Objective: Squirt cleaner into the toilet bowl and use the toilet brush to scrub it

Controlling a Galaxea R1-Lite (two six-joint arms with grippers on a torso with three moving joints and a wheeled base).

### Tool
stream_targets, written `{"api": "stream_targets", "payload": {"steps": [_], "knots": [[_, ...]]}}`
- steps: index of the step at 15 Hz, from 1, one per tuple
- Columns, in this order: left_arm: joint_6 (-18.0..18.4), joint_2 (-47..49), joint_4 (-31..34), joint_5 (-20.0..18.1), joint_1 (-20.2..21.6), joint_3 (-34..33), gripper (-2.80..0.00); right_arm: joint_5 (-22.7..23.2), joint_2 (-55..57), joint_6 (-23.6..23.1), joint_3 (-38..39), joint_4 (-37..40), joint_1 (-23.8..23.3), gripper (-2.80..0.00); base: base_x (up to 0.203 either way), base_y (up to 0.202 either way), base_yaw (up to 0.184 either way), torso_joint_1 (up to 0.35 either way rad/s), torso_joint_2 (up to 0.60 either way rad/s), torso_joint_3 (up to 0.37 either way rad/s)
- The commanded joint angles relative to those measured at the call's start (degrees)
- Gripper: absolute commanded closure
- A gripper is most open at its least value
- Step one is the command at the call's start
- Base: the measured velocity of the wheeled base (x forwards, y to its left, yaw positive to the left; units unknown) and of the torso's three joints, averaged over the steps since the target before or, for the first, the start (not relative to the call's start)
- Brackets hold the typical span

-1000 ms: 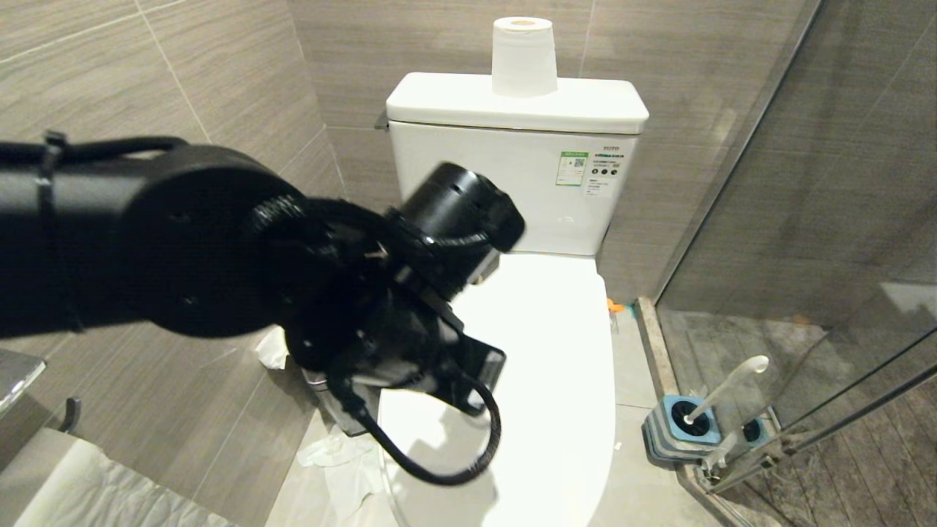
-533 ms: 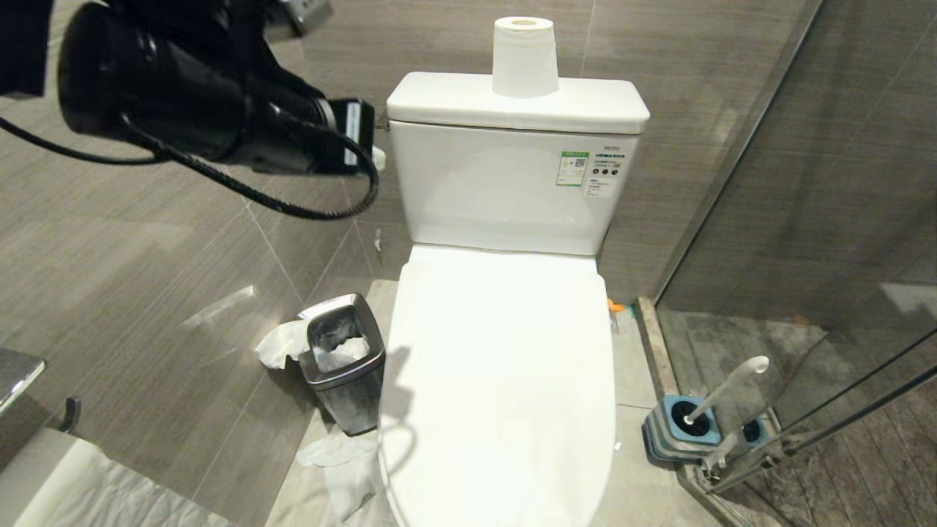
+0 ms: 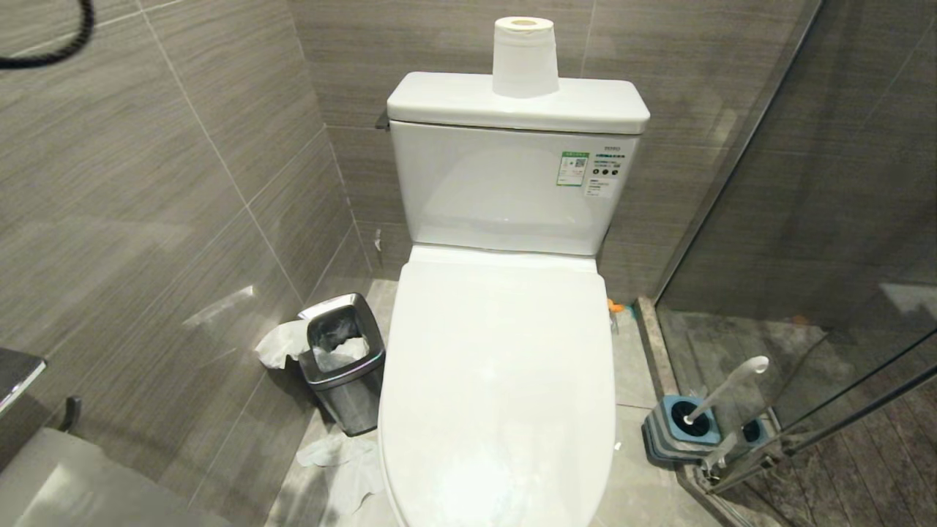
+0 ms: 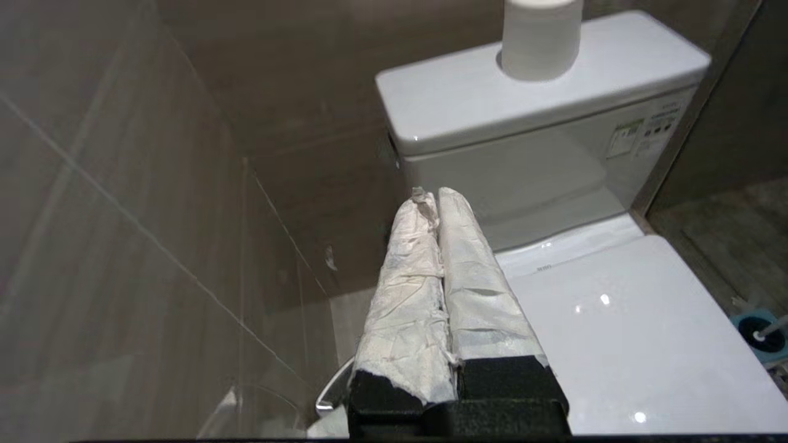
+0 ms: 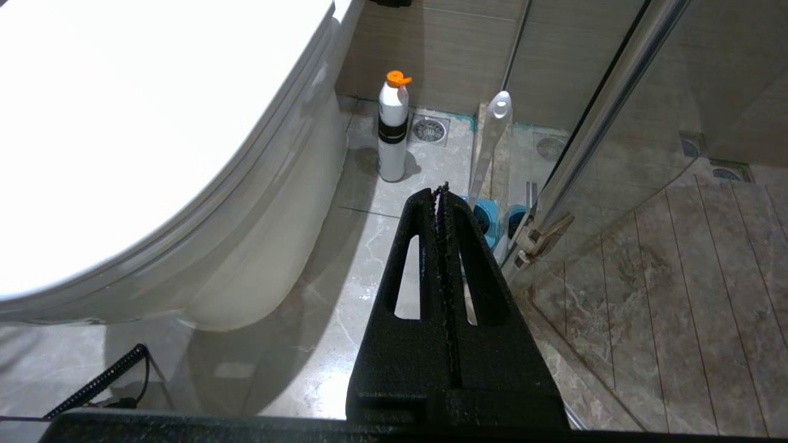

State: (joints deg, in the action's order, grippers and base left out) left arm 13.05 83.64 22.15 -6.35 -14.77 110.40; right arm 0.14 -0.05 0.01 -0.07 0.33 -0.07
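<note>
The toilet bowl is hidden under its shut white lid, which also shows in the left wrist view. The toilet brush leans in its blue-and-grey holder on the floor to the toilet's right. A white cleaner bottle with an orange cap stands by the toilet's base. My left gripper, its fingers wrapped in white, is shut and empty, raised left of the tank. My right gripper is shut and empty, low over the floor, pointing at the brush handle.
A chrome waste bin with tissue stands left of the toilet, and more tissue lies on the floor. A paper roll sits on the tank. A glass shower partition closes the right side, and tiled walls the left and back.
My left arm has swung up and to the left out of the head view, leaving only a bit of cable at the top left. The lid and bin now show uncovered.
</note>
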Motion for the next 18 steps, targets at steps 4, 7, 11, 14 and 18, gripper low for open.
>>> {"api": "stream_targets", "payload": {"steps": [4, 7, 11, 14, 18], "knots": [[0.58, -23.22, 1.12, -5.32, 7.82, -7.90, 0.00, 0.03, 0.05, -0.01, -0.01, 0.02, 0.07, 0.00, 0.000, 0.000, 0.000, 0.000, 0.00, 0.000], [0.22, -33.42, 1.28, -8.01, 13.36, -14.77, 0.00, 0.03, 0.05, -0.01, -0.01, 0.02, 0.05, 0.00, 0.000, 0.000, 0.000, 0.000, 0.00, 0.000], [-0.29, -45.66, 1.35, -8.60, 17.13, -27.25, 0.00, 0.03, 0.05, -0.01, 0.01, 0.02, -0.01, 0.00, 0.000, 0.000, 0.000, 0.000, 0.00, 0.000], [-0.31, -54.51, 1.33, -7.93, 16.10, -37.50, 0.00, 0.03, 0.05, -0.01, 0.06, 0.02, -0.01, 0.00, 0.000, 0.000, 0.000, 0.000, 0.00, 0.000], [-0.17, -65.20, 1.67, -5.87, 14.22, -48.49, 0.00, 0.03, 0.05, -0.01, -0.01, 0.02, -0.01, 0.00, 0.000, 0.000, 0.000, 0.000, 0.00, 0.000]]}}
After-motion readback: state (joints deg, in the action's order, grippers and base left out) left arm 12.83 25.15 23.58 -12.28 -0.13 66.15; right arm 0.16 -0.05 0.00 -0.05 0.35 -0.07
